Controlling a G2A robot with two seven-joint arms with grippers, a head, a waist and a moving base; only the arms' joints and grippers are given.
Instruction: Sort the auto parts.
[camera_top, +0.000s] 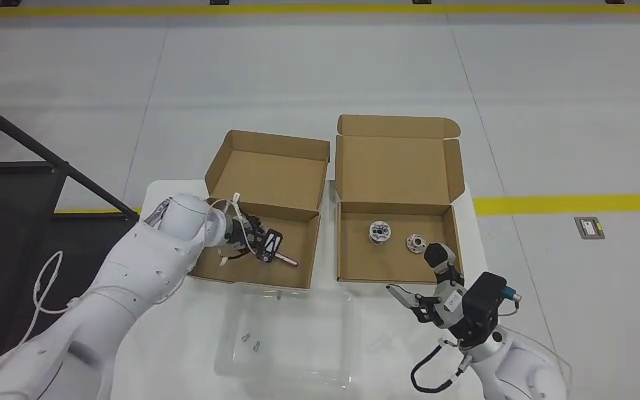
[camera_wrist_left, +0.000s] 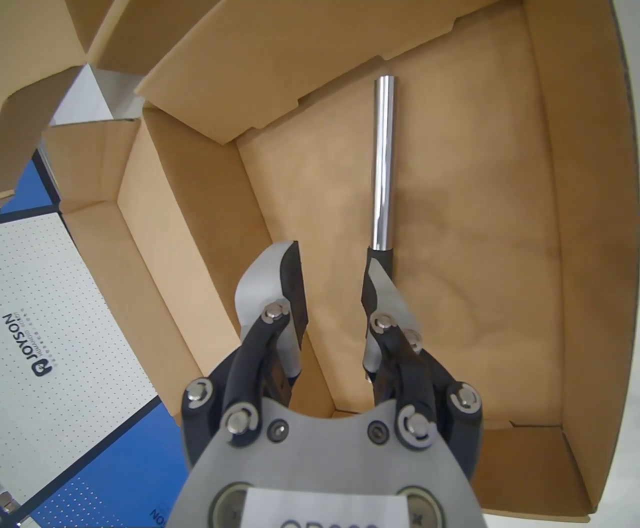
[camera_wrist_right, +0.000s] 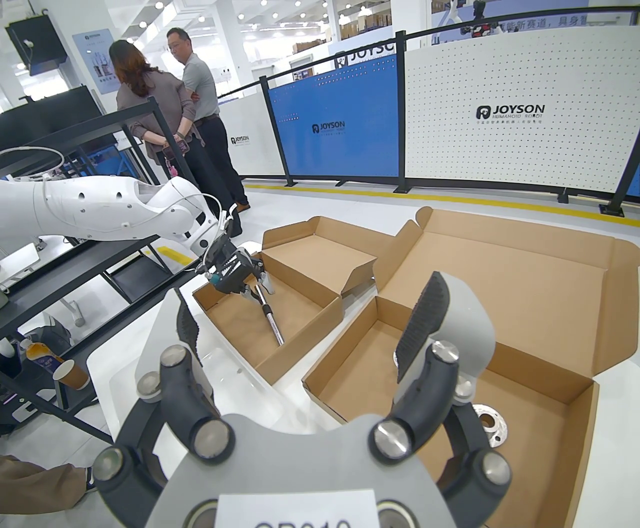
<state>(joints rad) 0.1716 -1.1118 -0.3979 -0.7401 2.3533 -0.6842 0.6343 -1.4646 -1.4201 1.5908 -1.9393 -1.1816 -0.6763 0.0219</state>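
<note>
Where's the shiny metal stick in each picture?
Top view: stick in the left cardboard box, by the left gripper.
Left wrist view: stick on the box floor, its middle beside a fingertip.
Right wrist view: stick in the farther box.
Shared landmark: that cardboard box.

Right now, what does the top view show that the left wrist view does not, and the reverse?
Top view: a round metal part and a flanged disc inside the right cardboard box, the clear plastic tray, the open right gripper. Left wrist view: the open gap between the left gripper fingers, and the black middle band of the chrome rod beside one fingertip. Both: that gripper, the rod, the left cardboard box.
</note>
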